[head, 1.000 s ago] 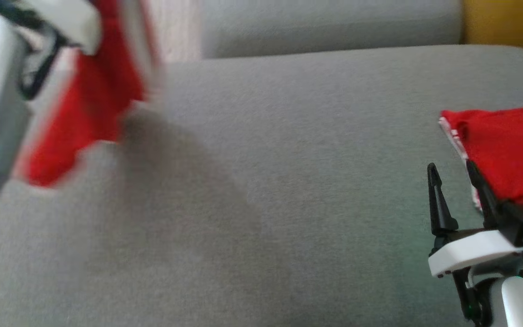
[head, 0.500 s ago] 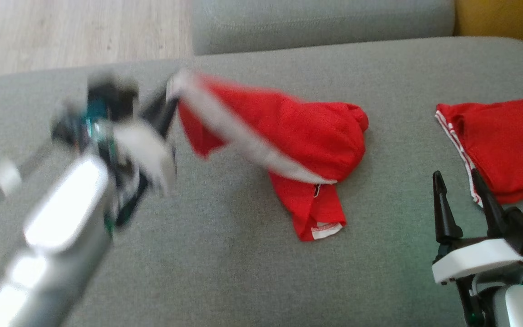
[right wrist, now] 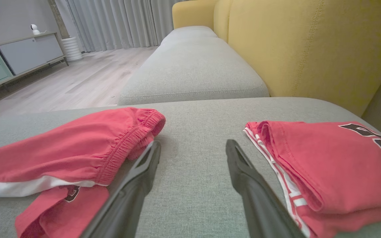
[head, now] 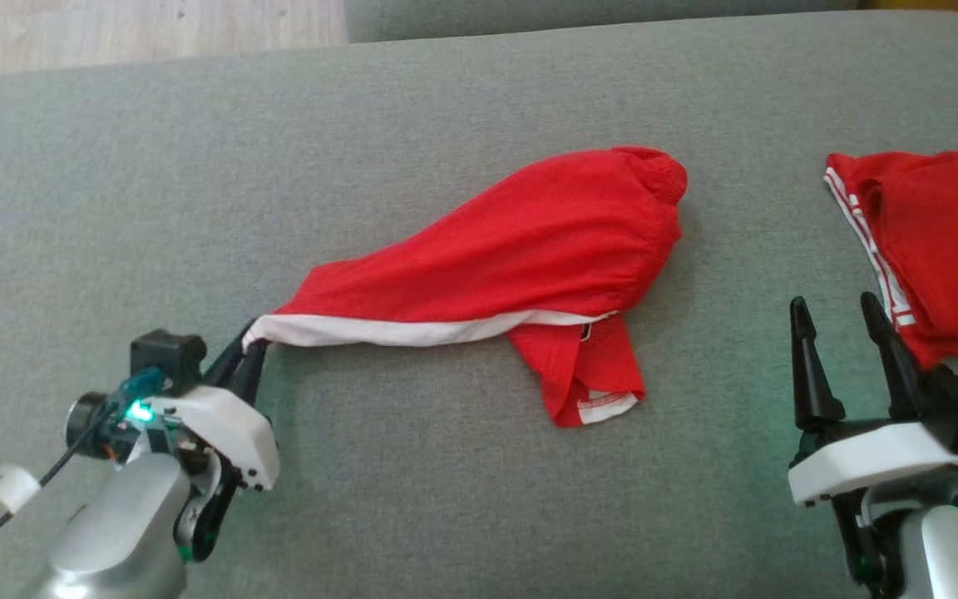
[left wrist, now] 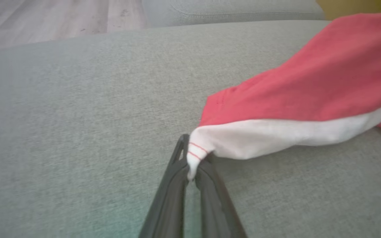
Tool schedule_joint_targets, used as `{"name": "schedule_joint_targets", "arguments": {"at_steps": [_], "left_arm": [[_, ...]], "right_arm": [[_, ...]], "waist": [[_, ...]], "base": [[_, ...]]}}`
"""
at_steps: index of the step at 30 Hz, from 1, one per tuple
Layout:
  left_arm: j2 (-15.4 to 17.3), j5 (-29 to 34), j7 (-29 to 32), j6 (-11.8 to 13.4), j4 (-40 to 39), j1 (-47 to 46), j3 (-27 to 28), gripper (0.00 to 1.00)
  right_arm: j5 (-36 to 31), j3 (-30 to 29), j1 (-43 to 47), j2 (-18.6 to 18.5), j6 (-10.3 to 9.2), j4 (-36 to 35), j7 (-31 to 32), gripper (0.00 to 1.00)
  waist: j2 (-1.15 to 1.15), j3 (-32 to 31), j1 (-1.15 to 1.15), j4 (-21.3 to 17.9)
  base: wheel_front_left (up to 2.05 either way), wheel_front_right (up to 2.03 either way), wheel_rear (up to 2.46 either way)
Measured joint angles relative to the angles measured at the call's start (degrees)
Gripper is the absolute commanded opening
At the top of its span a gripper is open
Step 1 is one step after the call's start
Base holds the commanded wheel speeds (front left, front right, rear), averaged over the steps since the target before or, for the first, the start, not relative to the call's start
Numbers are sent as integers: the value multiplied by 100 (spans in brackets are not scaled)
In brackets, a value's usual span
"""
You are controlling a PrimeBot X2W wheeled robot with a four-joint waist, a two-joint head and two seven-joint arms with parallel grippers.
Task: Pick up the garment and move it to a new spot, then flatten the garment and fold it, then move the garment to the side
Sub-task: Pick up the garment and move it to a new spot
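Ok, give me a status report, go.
Left gripper shut on the white-striped hem of the red shorts, crumpled on grey cushion. Right gripper open, empty. Folded red garment at right, apart.

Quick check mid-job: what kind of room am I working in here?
Most likely a home living room. The work surface is a grey sofa seat with yellow back cushions. Beyond it are a wood floor, long curtains and a low sideboard.
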Motion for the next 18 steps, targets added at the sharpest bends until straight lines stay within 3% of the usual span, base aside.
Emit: {"name": "schedule_joint_targets", "arguments": {"at_steps": [11,15,18], "left_arm": [[-16,32,-705,146,-96,54,153,100],[-20,-105,-888,281,-372,563,198,100],[-26,-199,-1048,558,-724,1243,333,100]], "right_arm": [[-51,4,8,0,-1,274,-24,100],[-96,1,56,1,-1,344,-32,100],[-102,-2,373,1,0,393,-56,100]], "waist": [[0,-297,-1,194],[0,-580,-1,258],[0,-908,-2,333]], "base": [[0,0,0],[0,0,0],[0,0,0]]}}
